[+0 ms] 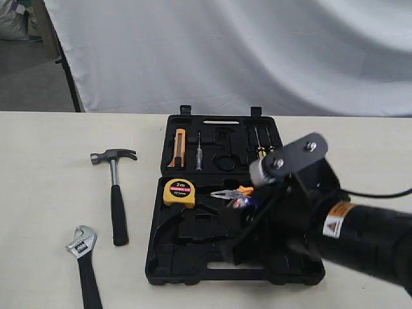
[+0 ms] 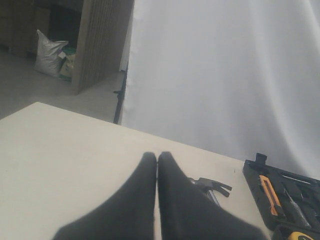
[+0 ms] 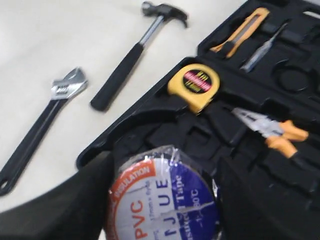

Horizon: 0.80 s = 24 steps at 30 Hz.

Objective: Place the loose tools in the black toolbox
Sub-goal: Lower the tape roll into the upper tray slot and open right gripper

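Note:
The claw hammer (image 1: 116, 193) lies on the table left of the black toolbox (image 1: 193, 275). Nearer the front left lies the adjustable wrench (image 1: 82, 254). The toolbox is open flat. My right gripper (image 1: 246, 207) hangs over its near half, shut on a wrapped roll of PVC tape (image 3: 150, 200) between its fingers (image 3: 70, 205). The right wrist view also shows the hammer (image 3: 127, 62), the wrench (image 3: 47, 117) and the toolbox (image 3: 150, 132). My left gripper (image 2: 157, 156) is shut and empty above bare table, with the hammer head (image 2: 214, 186) just beyond it. It is out of the exterior view.
A yellow tape measure (image 1: 179, 192) and orange-handled pliers (image 1: 233, 192) sit in the near half of the case. An orange box cutter (image 1: 178, 147) and screwdrivers (image 1: 261, 145) fill the far half. A white sheet (image 1: 244, 51) hangs behind the table.

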Motion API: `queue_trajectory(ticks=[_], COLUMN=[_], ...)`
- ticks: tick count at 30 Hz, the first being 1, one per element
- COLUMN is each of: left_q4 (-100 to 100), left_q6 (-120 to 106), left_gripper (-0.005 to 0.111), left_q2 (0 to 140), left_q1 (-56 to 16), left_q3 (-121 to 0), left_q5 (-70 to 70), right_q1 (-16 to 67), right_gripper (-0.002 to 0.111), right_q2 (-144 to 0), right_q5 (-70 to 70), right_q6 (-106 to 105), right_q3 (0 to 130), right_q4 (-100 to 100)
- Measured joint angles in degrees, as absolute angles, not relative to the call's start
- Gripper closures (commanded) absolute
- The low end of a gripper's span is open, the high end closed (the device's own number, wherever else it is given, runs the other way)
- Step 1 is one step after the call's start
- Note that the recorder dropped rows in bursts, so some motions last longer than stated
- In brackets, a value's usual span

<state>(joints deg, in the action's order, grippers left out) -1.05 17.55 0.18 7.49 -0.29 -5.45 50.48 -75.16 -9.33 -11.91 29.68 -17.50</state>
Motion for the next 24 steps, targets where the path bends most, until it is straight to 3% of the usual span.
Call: queue_trajectory(ticks=[8,18,24], left_q4=[-1.1,-1.1,-1.1], left_q6=[17.5,17.5,17.5], left_gripper=[0.106,0.106,0.106], left_q2=[0.2,0.2,0.2], left_q1=[7.5,7.5,7.5], left_q3=[-0.3,-0.3,-0.3], left_q5=[-5.4,-5.4,-5.4], right_q1=[37.9,34.3,31.0], right_gripper=[0.109,0.109,0.109], right_q2=[-82.9,-113.5,-123.7], right_q5=[-2.1,5.2,9.7], right_q6=[-11.9,-19.0,-19.4], right_q3=[43.0,71.6,83.8], right_q4=[-17.7,-17.7,-17.7])
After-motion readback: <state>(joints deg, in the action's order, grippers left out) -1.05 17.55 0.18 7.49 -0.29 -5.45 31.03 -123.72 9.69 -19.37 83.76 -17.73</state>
